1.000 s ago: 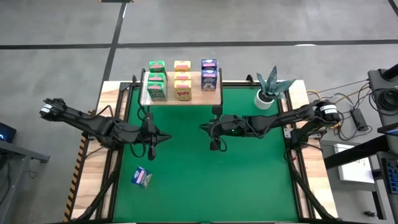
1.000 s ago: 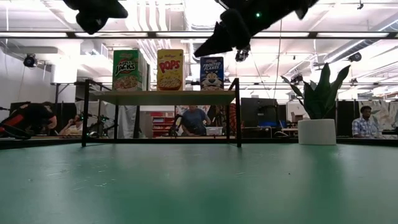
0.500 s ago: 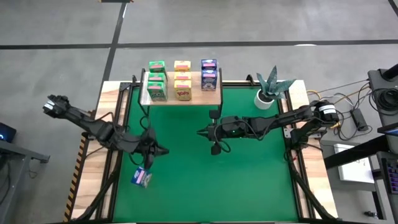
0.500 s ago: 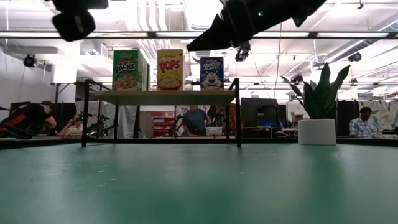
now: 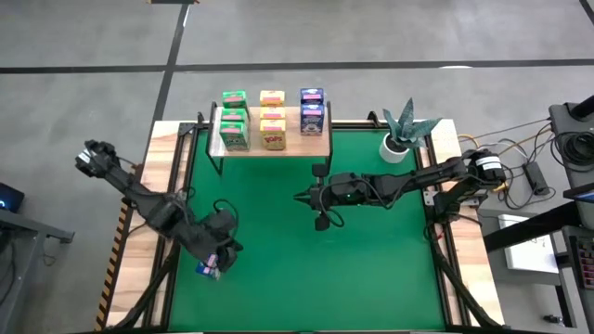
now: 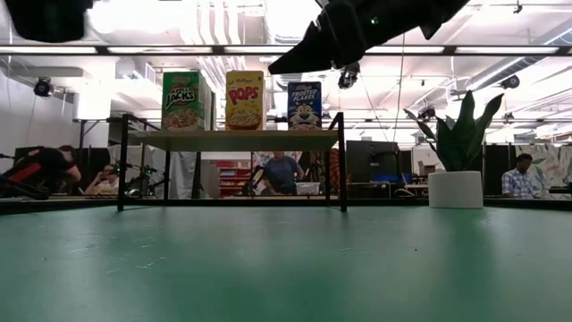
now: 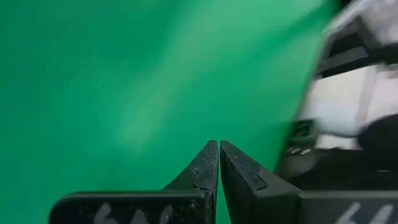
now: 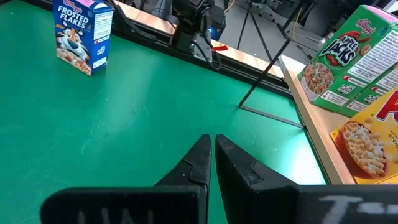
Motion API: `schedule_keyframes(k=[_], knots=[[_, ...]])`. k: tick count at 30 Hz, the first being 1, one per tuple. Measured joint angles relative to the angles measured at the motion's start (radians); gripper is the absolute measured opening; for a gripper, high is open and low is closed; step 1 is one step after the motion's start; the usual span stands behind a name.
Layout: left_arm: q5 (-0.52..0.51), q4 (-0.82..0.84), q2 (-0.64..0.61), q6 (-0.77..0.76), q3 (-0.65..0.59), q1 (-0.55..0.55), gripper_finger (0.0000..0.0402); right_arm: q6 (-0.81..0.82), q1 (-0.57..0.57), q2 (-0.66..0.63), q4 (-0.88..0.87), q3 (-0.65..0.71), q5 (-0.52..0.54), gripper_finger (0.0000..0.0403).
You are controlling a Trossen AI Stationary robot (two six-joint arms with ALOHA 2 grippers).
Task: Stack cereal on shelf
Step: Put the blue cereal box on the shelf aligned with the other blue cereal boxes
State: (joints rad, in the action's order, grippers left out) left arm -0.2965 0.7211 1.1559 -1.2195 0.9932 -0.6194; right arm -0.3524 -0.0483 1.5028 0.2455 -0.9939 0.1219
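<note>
On shelf (image 6: 232,140), Apple Jacks (image 6: 181,101), Pops (image 6: 244,100), Frosted Flakes (image 6: 304,105), both hands pressed together.

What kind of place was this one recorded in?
Probably a robotics lab or workshop in a large open hall. The low view shows ceiling lights and people seated at benches behind the table; the high view shows cables and gear on a bare concrete floor.

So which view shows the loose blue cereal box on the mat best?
The right wrist view: the blue box stands upright, label readable. In the high view the left arm mostly covers it. The low and left wrist views miss it.
</note>
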Motion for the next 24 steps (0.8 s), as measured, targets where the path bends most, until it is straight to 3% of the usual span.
schedule_keyframes(k=[11,15,24], knots=[[0.148,0.556,0.244,-0.458,0.279,-0.081,0.0018,0.003,0.000,0.001,-0.003,0.000,0.000,0.0013],[0.194,0.665,0.311,-0.554,0.347,-0.122,0.0062,0.013,0.000,0.001,-0.006,0.005,-0.002,0.0013],[0.224,0.678,0.391,-0.635,0.377,-0.164,0.0207,0.014,-0.013,0.001,-0.009,0.010,-0.003,0.0013]])
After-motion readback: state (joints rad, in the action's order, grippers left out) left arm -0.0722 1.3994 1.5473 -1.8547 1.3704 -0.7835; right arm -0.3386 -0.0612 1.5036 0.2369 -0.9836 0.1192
